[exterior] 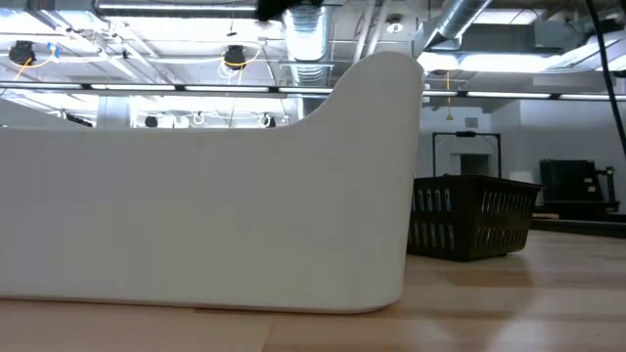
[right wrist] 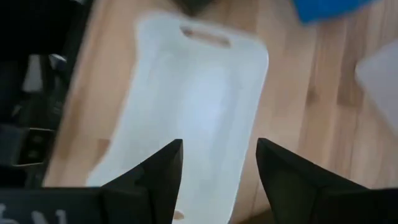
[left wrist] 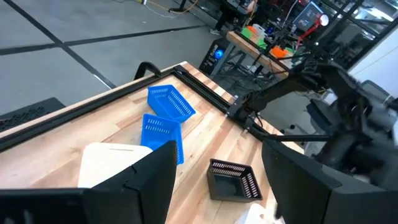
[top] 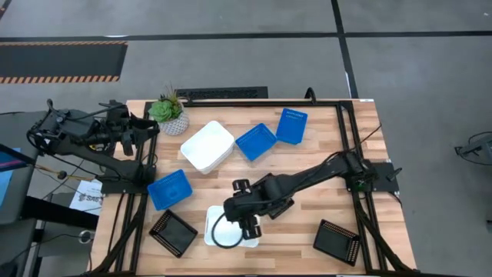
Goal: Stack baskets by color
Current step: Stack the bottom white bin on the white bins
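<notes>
Clearly the sorting is barely begun: the white basket point(top: 231, 228) nearest the front edge lies alone under the right gripper point(top: 247, 225), while a second white pile point(top: 207, 145) sits well apart toward the back, and from above I cannot tell whether that pile is one basket or two nested. The blue baskets are all single and scattered, one point(top: 167, 188) on the left side, one point(top: 256, 141) mid-table and one point(top: 290, 126) just beside it at the back; a black basket point(top: 173, 231) rests at the front left and another point(top: 338, 240) at the front right, with a third not made out. So every colour is left to be gathered. The right gripper hovers directly over the near white basket, its fingers point(right wrist: 163, 169) part open and empty, framing only a strip of the basket in the right wrist view, not yet touching it as far as can be judged. The left gripper point(top: 146, 129) waits at the table's back-left corner beside the potted plant point(top: 168, 112), jaws part open, holding nothing
</notes>
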`<control>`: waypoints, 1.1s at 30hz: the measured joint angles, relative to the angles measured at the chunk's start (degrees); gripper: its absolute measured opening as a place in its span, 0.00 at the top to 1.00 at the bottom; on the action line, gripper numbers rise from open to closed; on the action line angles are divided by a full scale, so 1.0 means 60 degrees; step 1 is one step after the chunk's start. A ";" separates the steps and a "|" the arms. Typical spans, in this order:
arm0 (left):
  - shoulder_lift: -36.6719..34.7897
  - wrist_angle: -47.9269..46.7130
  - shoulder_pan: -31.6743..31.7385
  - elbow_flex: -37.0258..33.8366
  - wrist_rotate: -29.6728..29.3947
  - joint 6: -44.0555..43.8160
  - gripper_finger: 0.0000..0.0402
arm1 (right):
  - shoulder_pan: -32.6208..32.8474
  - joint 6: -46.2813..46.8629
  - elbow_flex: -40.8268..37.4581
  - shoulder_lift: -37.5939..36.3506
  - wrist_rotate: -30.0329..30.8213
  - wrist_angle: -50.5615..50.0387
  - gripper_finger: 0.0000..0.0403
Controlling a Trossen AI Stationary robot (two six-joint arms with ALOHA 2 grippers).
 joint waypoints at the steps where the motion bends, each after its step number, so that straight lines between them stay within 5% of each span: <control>1: 0.0000 0.0000 0.0000 0.0000 0.0001 -0.0006 0.44 | -0.0007 0.0191 -0.0016 0.0051 0.0000 -0.0249 0.44; 21: 0.0288 0.0244 -0.0002 0.0004 -0.0015 -0.0495 0.44 | 0.0865 0.1801 0.0008 0.1991 -0.0659 0.0304 0.44; 33: 0.0295 0.0224 0.0000 0.0004 0.0266 -0.0548 0.44 | 0.1192 0.2575 0.0016 0.1946 -0.1031 0.1160 0.44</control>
